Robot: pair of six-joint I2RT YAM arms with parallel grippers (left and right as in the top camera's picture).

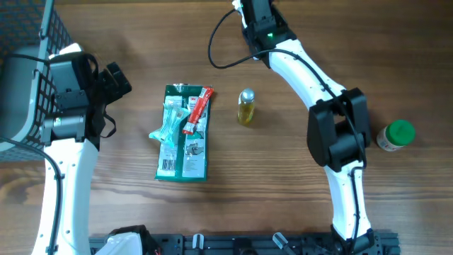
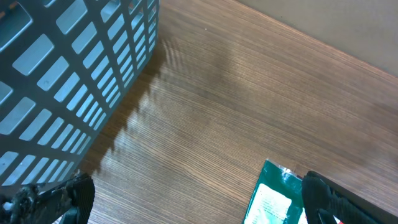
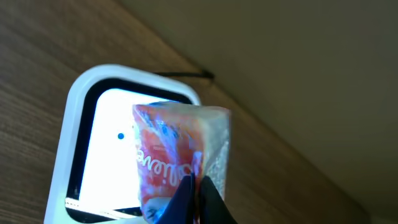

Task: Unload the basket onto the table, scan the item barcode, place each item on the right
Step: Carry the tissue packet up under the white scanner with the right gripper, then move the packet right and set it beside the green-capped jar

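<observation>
Right gripper [image 3: 199, 200] is clamped shut on the lower edge of a red-and-white packet [image 3: 177, 155]; packet is held in front of the lit window of the scanner [image 3: 81, 106]. Whether packet and window touch cannot be told. Packet print is blurred and tinted blue by the light; no barcode can be made out. The scanner has a white frame and a bright window, and is set by the far edge of the worktop [image 1: 283, 184]; a thin black cable [image 3: 186, 74] is seen just behind it. In the overhead view the right arm is stretched to the far edge and its gripper is cut off by the top of the frame; packet and scanner are not seen there.

Left gripper [image 1: 117, 79] jaws are spread wide with nothing between them; it is held over the left side of the worktop, just beside the basket [image 1: 28, 78] at the far left corner.

Mid-worktop, a green pack [image 1: 182, 152] is laid flat; a red tube [image 1: 197, 110] and a clear sachet [image 1: 168, 126] are lying on top of it. A small bottle [image 1: 245, 106] with yellow liquid and a silver cap is just right of the pack, not touching it. A green-lidded jar [image 1: 395, 135] is near the right edge, close to the right arm's elbow joint.
</observation>
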